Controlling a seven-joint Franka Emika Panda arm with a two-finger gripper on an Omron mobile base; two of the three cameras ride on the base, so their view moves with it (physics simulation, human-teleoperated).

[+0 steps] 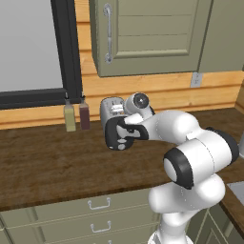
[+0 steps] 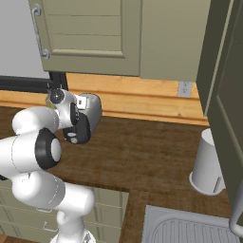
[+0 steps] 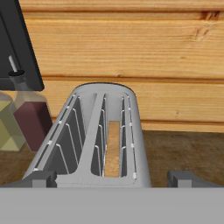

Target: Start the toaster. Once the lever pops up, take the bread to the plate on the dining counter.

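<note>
I've got my hand (image 3: 112,179) wide apart, hovering over the toaster (image 3: 94,140) on the worktop (image 1: 43,157), bread (image 3: 113,148) deep in the right slot. I judge I should go straight down, centred, and pinch the crust gently.

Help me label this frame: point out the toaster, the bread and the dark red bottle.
toaster (image 3: 94,131), hand view, centre bar between its slots.
bread (image 3: 113,148), hand view, tan face in the right slot.
dark red bottle (image 1: 85,117), left base view, its body.
</note>
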